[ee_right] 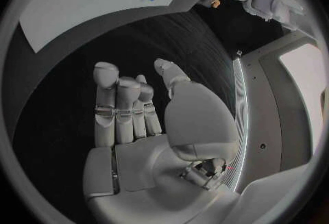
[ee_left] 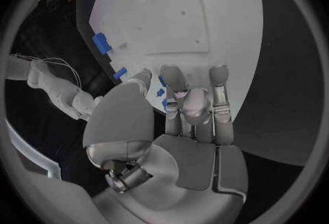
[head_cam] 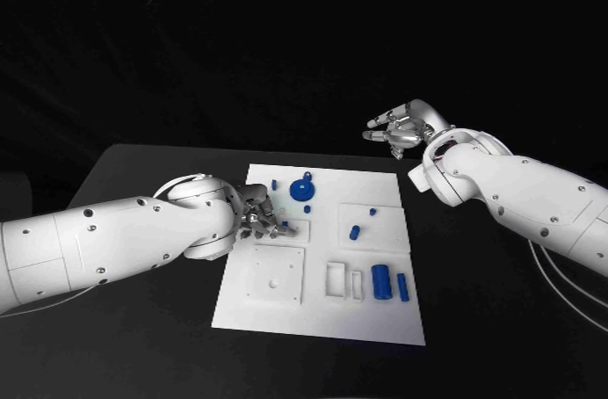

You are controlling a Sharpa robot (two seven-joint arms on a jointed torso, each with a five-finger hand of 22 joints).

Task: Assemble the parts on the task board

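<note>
At the left edge of the task board [head_cam: 380,324], left hand [head_cam: 260,216] hovers with fingers curled down, whether pinching anything I cannot tell, blue gear [head_cam: 301,189] just far-right of it; right hand [head_cam: 403,127] is loosely open, well off the far right corner.

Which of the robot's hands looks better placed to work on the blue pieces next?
Probably the left hand: it is low over the task board, close to the parts. The right hand is raised beyond the board's far edge, holding nothing.
</note>
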